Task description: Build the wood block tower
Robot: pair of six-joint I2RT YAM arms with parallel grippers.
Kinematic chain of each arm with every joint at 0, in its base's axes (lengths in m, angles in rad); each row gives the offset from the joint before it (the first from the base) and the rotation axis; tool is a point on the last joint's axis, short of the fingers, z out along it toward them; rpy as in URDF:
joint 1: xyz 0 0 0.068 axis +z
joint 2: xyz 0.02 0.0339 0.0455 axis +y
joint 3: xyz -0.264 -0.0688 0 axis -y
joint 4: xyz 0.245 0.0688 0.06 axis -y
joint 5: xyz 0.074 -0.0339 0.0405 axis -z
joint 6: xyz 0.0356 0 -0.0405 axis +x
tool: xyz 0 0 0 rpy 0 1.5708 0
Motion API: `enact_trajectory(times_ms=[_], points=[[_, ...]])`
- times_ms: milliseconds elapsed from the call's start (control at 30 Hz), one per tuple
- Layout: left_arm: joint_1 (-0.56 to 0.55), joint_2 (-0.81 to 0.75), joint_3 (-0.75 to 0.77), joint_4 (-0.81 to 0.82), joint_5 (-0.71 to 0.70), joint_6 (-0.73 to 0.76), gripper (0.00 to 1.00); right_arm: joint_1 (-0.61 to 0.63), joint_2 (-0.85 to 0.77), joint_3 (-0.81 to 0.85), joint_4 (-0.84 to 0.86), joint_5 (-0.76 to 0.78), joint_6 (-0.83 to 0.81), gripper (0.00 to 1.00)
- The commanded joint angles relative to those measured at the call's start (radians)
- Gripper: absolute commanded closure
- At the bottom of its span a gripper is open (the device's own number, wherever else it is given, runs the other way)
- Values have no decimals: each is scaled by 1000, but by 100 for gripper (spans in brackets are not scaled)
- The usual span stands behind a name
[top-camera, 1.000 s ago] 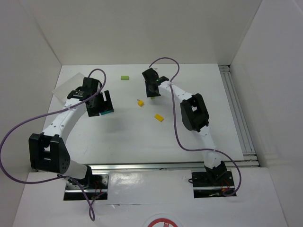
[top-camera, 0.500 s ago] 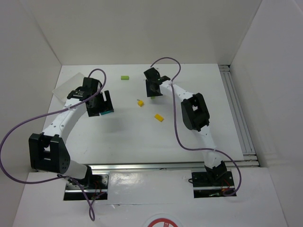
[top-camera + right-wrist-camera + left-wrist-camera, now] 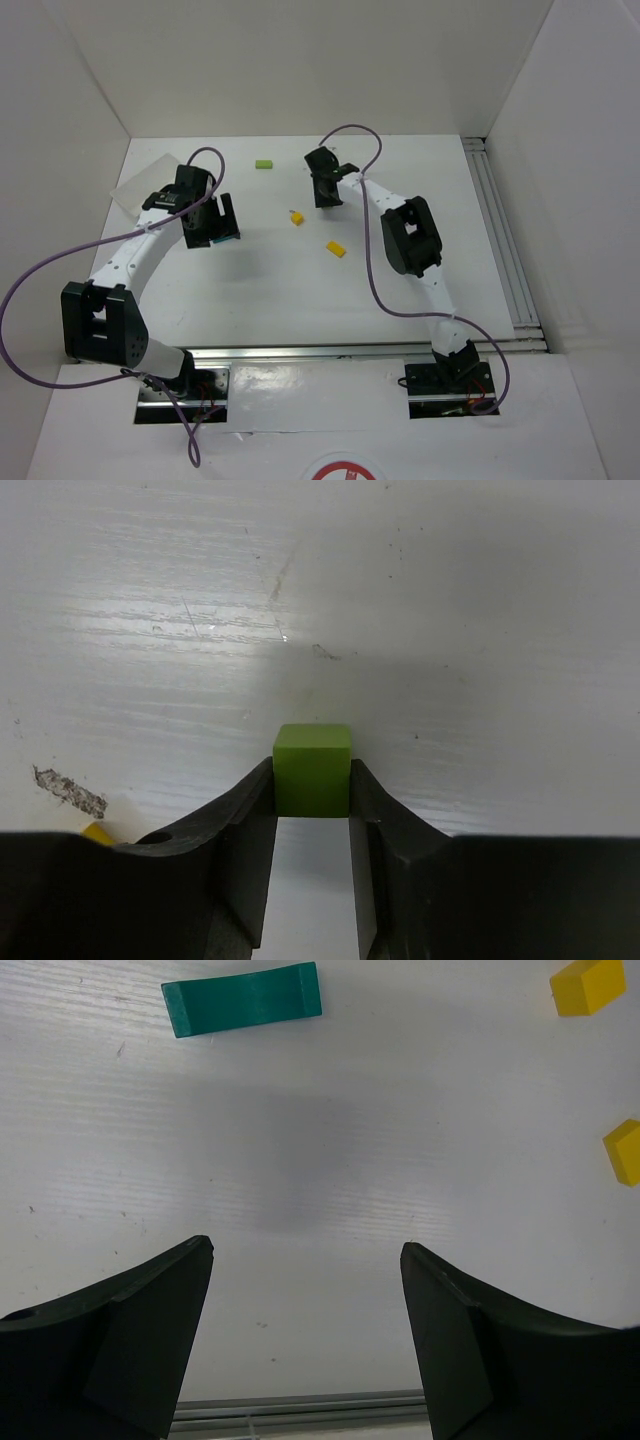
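My right gripper [image 3: 322, 192] is shut on a light green block [image 3: 312, 770], held between the fingertips [image 3: 250, 810] just above the white table. The block is hidden under the gripper in the top view. My left gripper [image 3: 212, 222] is open and empty; its jaws stand wide apart in the left wrist view [image 3: 305, 1250]. The teal arch piece [image 3: 242, 1000] lies flat on the table just beyond it, also seen in the top view [image 3: 229, 239]. Two yellow blocks [image 3: 297, 217] [image 3: 335, 248] lie between the arms, and both show in the left wrist view [image 3: 587, 985] [image 3: 625, 1152].
A second light green block [image 3: 263, 164] lies at the far middle of the table. A pale rectangular tray [image 3: 140, 178] sits at the far left corner. White walls close three sides. A metal rail [image 3: 500, 230] runs along the right edge.
My right gripper has moved down a little and closed on the green block. The left arm and the loose blocks have not moved.
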Motion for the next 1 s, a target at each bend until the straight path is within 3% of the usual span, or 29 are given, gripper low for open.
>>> enact_trajectory(times_ms=[0,433,900,967], points=[[-3,-32,1,-2,16,22,11,2,-91,-78,-1,52,1,65],[-35,-29,-8,7,26,2,11,2,-482,-661,140,48,145,63],[-83,-20,-8,7,16,-7,11,-7,-427,-638,168,109,115,63],[-83,-20,-8,7,16,-7,11,-7,-415,-638,168,118,115,58]])
